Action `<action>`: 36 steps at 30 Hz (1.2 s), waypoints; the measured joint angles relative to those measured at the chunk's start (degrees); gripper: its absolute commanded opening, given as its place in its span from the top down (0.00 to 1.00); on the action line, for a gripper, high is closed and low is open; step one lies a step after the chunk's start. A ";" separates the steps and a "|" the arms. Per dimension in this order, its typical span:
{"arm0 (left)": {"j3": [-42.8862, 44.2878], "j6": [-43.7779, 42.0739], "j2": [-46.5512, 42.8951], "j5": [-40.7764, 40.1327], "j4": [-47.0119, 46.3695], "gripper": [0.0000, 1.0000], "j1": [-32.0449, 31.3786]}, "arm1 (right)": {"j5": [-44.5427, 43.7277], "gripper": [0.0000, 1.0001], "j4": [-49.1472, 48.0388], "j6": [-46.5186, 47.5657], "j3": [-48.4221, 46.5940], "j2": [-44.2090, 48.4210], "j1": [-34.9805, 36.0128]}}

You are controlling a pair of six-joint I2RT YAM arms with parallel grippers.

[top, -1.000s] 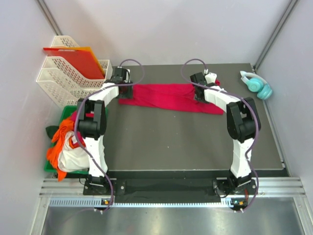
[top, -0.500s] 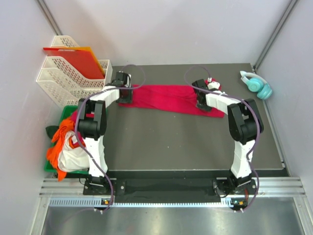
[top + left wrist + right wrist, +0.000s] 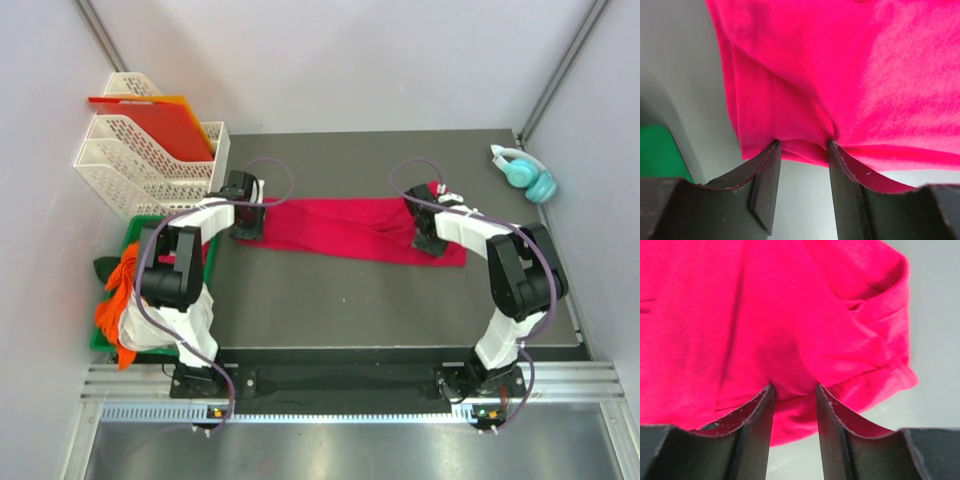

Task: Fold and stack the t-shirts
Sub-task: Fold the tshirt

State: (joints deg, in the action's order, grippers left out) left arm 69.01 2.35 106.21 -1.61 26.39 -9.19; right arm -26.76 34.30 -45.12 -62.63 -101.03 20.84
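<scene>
Half-folded red shirt (image 3: 345, 225) clamped at either end by the left gripper (image 3: 802, 145) and right gripper (image 3: 794, 390), nothing stacked, heap of shirts (image 3: 130, 315) outside the left one waiting.

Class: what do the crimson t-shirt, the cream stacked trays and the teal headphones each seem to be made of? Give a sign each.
The crimson t-shirt: soft matte knit cloth, probably cotton; it creases and shows stitched hems. The stacked trays: stiff cream plastic, likely moulded; regular lattice holes. The headphones: smooth teal plastic, it seems; too small for more.
</scene>
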 measured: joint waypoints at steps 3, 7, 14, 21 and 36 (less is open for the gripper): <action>-3.45 -1.44 -3.06 0.76 2.29 0.54 -0.04 | 0.39 0.61 1.62 -0.22 3.21 3.02 0.17; -7.06 -3.34 -6.75 2.12 6.91 0.55 -0.28 | 0.85 0.61 4.00 -0.70 6.78 6.71 0.52; -9.01 -5.73 -11.76 3.43 14.32 0.53 -0.50 | 0.57 0.59 6.19 -0.92 9.57 12.22 2.25; -0.02 -5.29 -15.78 4.24 14.64 0.53 -0.50 | -0.57 0.79 6.75 3.63 -3.17 13.33 2.69; 1.38 -0.96 -6.47 7.76 6.73 0.59 -0.50 | 0.17 0.99 1.95 9.60 0.59 11.87 12.26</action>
State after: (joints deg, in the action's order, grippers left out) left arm 70.39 1.39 99.74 6.15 33.12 -9.69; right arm -26.59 36.25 -35.53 -62.04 -89.17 33.10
